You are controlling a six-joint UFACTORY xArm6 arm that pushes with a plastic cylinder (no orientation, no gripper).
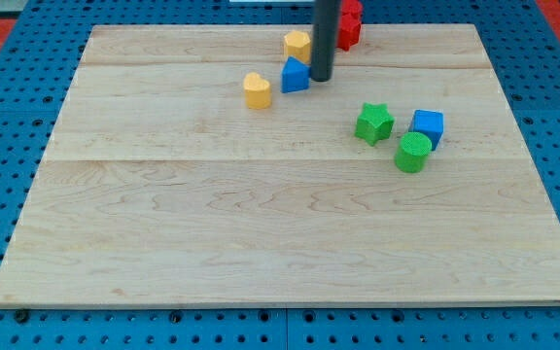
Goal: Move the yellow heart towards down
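Note:
The yellow heart (pixel 256 89) lies on the wooden board (pixel 280 224) in the upper middle. My tip (pixel 320 78) stands to the heart's right, just right of a blue triangular block (pixel 295 75) that sits between them. The rod rises out of the view's top. A yellow hexagonal block (pixel 297 44) lies just above the blue one, left of the rod.
A red block (pixel 349 23) sits behind the rod at the board's top edge, partly hidden. A green star (pixel 373 122), a blue cube (pixel 428 125) and a green cylinder (pixel 413 152) cluster at the right. A blue pegboard surrounds the board.

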